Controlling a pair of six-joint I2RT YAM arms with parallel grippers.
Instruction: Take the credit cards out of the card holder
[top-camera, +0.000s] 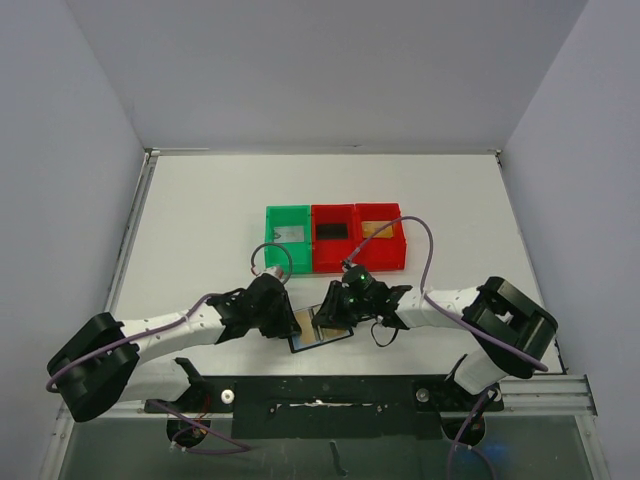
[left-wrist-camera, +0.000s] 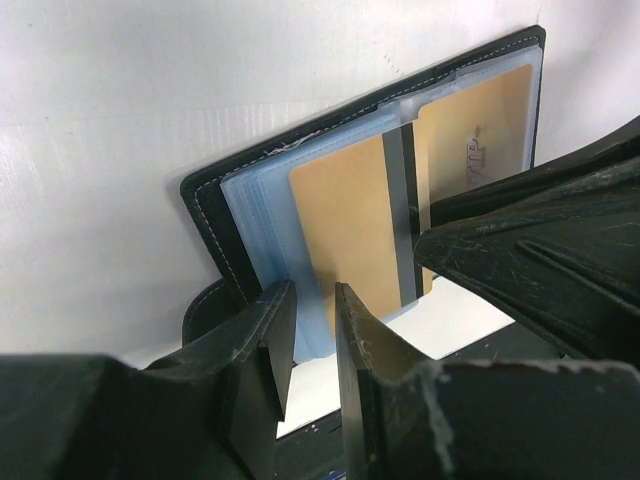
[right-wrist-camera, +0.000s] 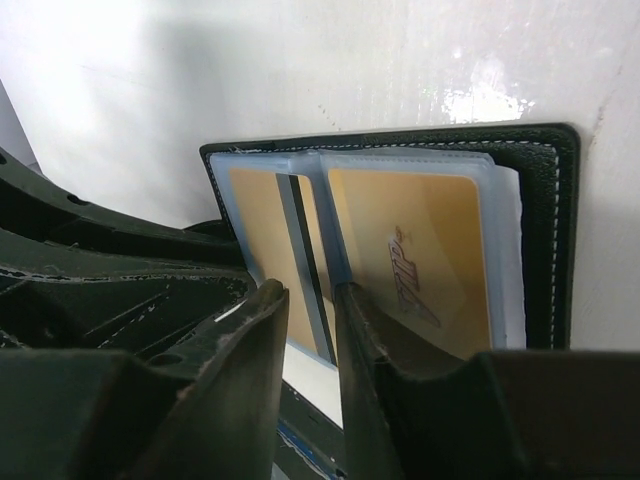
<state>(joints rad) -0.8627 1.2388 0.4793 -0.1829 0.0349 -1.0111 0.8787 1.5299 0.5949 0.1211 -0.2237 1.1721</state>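
The black card holder (top-camera: 322, 338) lies open near the table's front edge, its bluish pockets (left-wrist-camera: 262, 215) facing up. A gold card with a grey stripe (left-wrist-camera: 350, 230) sits in the left pocket and a second gold card (right-wrist-camera: 420, 250) in the right one. My left gripper (left-wrist-camera: 312, 300) has its jaws nearly together on the near edge of the left pocket. My right gripper (right-wrist-camera: 308, 300) has its jaws nearly together over the striped edge of the left gold card (right-wrist-camera: 262, 230). In the top view the left gripper (top-camera: 284, 318) and the right gripper (top-camera: 331, 308) meet over the holder.
Three small bins stand in a row behind the holder: a green bin (top-camera: 270, 240) with a pale grey card, a red bin (top-camera: 318, 250) with a black card, and a second red bin (top-camera: 400, 250) with a gold card. The table's front rail (top-camera: 330, 395) runs just below.
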